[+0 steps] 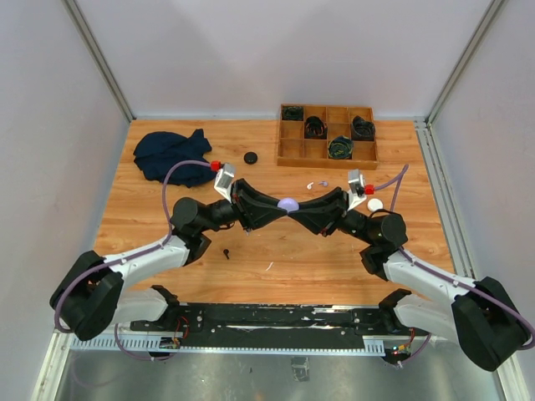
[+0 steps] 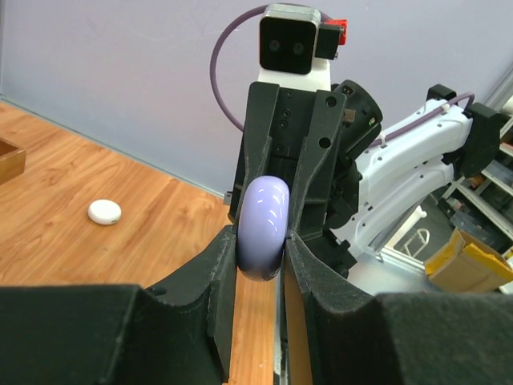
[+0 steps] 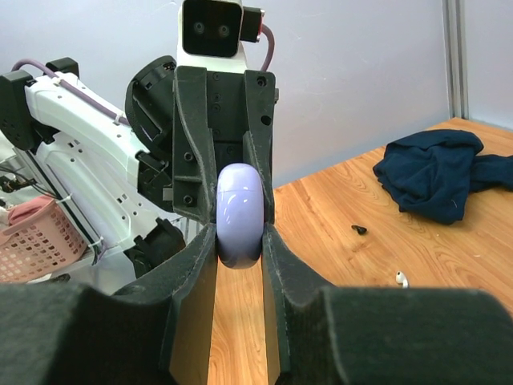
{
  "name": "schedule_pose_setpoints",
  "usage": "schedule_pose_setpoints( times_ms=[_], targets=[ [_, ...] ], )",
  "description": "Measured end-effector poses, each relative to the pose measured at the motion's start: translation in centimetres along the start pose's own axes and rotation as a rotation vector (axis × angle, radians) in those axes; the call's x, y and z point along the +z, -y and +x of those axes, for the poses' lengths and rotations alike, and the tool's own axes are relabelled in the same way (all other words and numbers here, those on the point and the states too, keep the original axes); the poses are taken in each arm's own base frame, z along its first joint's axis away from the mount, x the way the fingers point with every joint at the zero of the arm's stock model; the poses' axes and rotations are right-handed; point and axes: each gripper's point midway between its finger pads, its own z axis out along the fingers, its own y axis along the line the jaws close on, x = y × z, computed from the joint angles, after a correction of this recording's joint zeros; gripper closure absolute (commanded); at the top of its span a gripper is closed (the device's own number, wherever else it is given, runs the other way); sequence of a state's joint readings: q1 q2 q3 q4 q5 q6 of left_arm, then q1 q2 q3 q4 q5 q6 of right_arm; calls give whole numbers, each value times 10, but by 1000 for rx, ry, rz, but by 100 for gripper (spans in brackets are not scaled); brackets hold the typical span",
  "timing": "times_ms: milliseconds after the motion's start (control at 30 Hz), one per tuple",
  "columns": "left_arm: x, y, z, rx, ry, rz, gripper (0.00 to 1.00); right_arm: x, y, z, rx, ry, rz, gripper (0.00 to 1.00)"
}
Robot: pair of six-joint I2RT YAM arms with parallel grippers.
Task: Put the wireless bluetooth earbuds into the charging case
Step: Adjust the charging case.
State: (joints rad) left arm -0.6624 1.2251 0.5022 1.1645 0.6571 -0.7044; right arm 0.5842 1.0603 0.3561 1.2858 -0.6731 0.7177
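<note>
Case (image 1: 287,204) is held on edge above the table's middle, clamped from opposite sides by left gripper (image 2: 260,255) and right gripper (image 3: 240,245), probably to be pried open. Black bud (image 1: 226,252) and white bud (image 1: 269,266) lie loose nearer the near edge.

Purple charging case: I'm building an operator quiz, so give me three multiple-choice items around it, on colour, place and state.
1. Colour of the cloth? A red; B white; C dark blue.
2. Where is the purple charging case? A lying on the cloth; B between the left gripper and right gripper; C out of view.
3. The left gripper is: A shut on the case; B wide open; C holding an earbud.
Key: 1C, it looks navy in the top view; 2B, both wrist views show it pinched; 3A, it clamps the case's sides.
</note>
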Motion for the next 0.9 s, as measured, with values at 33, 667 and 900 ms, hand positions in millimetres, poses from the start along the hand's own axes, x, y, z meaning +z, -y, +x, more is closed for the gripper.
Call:
schedule_pose_setpoints(
  times_ms=[33, 667, 900],
  targets=[
    [-1, 0, 1, 9, -8, -3, 97, 0, 0, 1, -5, -4, -2, 70],
    [-6, 6, 5, 292, -291, 4, 100, -14, -15, 0, -299, -226, -48, 52],
    [-8, 8, 15, 300, -343, 52, 100, -20, -7, 23, -260, -309, -58, 59]
  ],
)
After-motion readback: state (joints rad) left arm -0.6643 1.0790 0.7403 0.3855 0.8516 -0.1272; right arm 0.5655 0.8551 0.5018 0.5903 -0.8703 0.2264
